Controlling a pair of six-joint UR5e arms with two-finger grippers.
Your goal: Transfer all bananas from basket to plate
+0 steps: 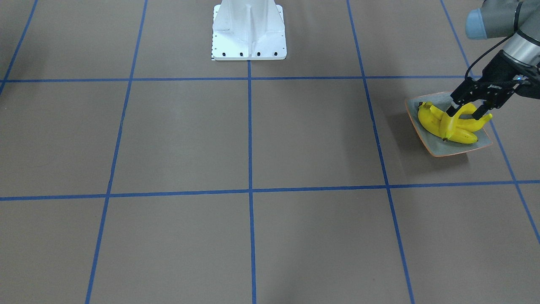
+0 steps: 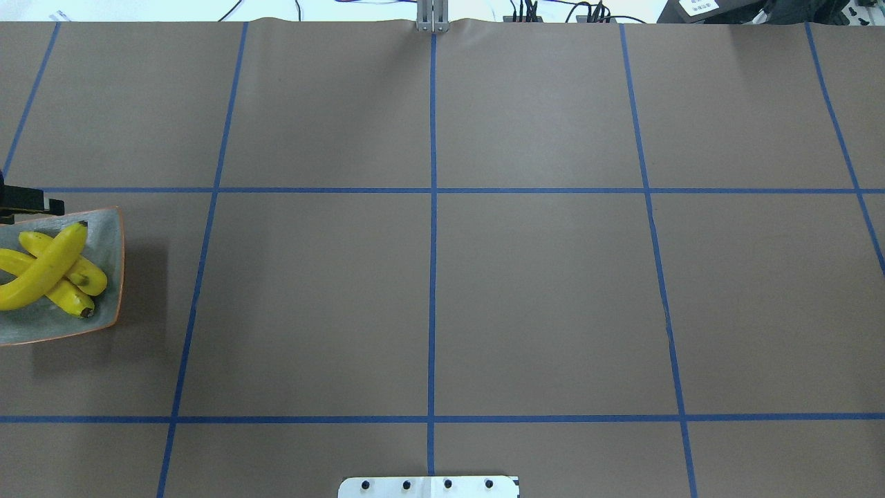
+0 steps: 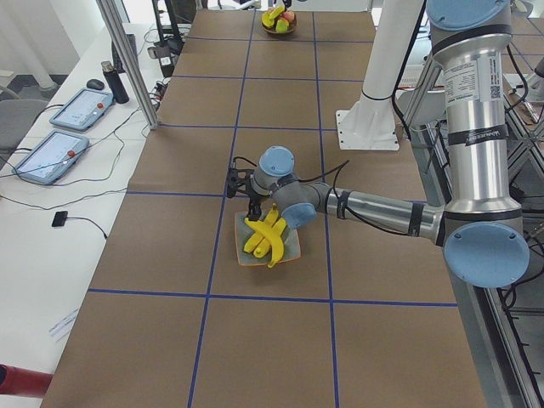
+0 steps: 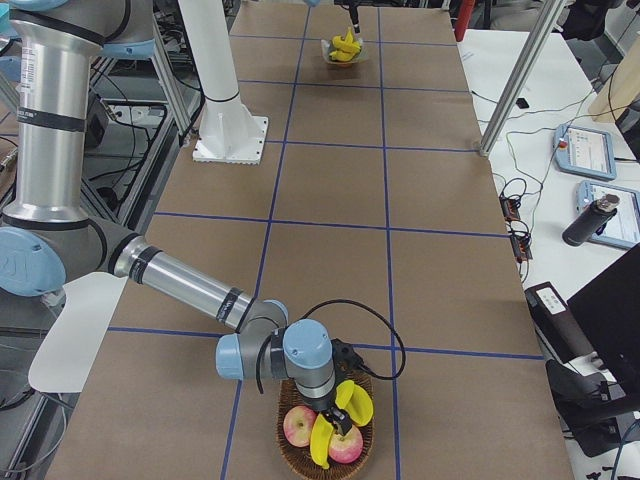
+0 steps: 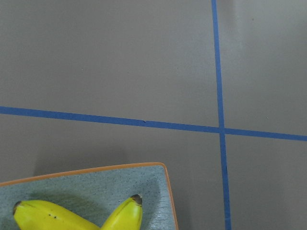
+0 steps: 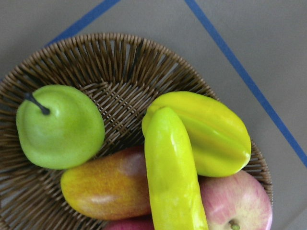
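- At the table's right end, nearest in the right side view, the wicker basket [image 6: 120, 62] holds the last banana [image 6: 172, 177]. It lies on top of an orange fruit [image 6: 105, 187], an apple [image 6: 240, 206] and a starfruit [image 6: 211, 134], near a green pear [image 6: 60, 127], so it is probably easy to grab. Its long way runs from the basket's middle out to the rim.
- The right gripper [image 4: 325, 405] hangs just over it. Whether its jaws are spread or pinching cannot be told.
- Far off, at the table's left edge, three bananas [image 1: 434, 122] sit on the plate [image 1: 457, 147]. The top banana [image 2: 48, 266] crosses the other two on a slant.
- The left gripper [image 1: 466, 112] has its jaws spread, with both fingers up clear of that top banana, likely to let it rest there.
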